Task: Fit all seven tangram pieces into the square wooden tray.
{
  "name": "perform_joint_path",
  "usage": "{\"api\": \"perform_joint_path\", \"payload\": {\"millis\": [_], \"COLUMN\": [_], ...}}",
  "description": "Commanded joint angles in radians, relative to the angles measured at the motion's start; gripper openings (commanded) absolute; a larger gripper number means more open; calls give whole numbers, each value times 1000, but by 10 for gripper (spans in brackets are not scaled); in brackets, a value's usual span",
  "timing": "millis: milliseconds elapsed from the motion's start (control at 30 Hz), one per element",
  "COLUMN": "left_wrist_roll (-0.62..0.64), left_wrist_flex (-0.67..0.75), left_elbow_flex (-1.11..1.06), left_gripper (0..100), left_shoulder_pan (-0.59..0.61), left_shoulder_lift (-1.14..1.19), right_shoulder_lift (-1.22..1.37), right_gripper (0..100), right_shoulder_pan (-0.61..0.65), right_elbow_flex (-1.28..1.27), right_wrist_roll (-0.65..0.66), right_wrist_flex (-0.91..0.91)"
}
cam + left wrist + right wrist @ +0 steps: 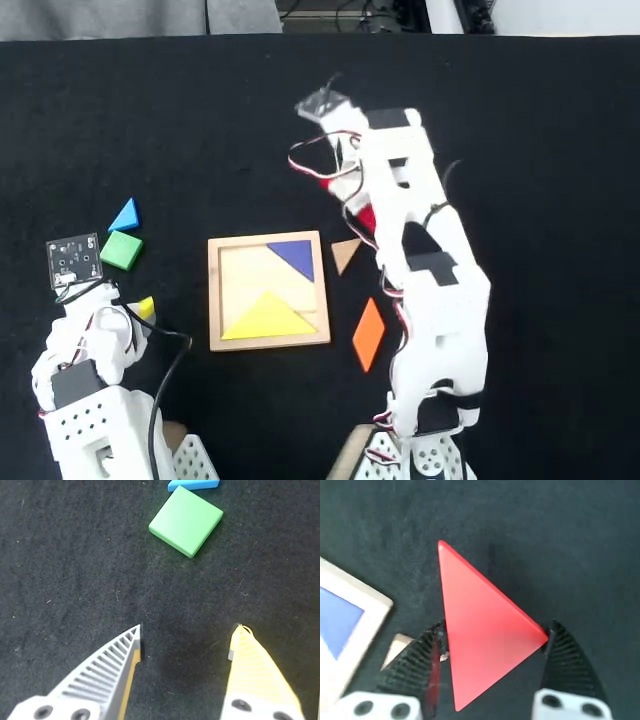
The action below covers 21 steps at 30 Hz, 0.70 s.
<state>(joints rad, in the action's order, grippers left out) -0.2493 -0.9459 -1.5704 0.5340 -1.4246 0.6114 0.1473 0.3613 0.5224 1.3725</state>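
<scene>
The square wooden tray (216,295) lies mid-table and holds a dark blue triangle (293,256) and a large yellow triangle (267,317). Just right of the tray, my right gripper (495,636) is shut on a red triangle (480,625), one finger against an edge and the other against a corner; that red triangle (366,218) peeks out under the arm. A tan triangle (345,254) and an orange parallelogram (368,333) lie right of the tray. A green square (186,520) and a light blue triangle (126,215) lie far left. My left gripper (187,635) stands open short of the square, holding nothing.
The tray's corner (370,605) and the tan triangle (397,647) sit close beside the right gripper. The right arm's white body (430,290) reaches over the table right of the tray. Black cloth covers the table; its far edge runs along the back.
</scene>
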Motion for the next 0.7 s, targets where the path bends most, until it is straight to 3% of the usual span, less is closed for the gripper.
{"api": "perform_joint_path", "payload": {"millis": [0,267,367,667], "left_wrist_roll": [-3,-3,-3,-3], "left_wrist_flex": [15,15,15,15], "left_elbow_flex": [7,7,7,7], "left_gripper": [281,281,281,281], "left_shoulder_pan": [-13,-12,-12,-12], "left_shoulder_lift": [-8,-8,-8,-8], "right_shoulder_lift": [-136,-216,-266,-291], "right_gripper": [204,173,104,124], "right_shoulder_pan": [31,189,247,470], "right_elbow_flex": [79,96,88,-54], "right_wrist_roll": [-269,-516,-605,-789], "right_wrist_flex": [115,338,338,304]}}
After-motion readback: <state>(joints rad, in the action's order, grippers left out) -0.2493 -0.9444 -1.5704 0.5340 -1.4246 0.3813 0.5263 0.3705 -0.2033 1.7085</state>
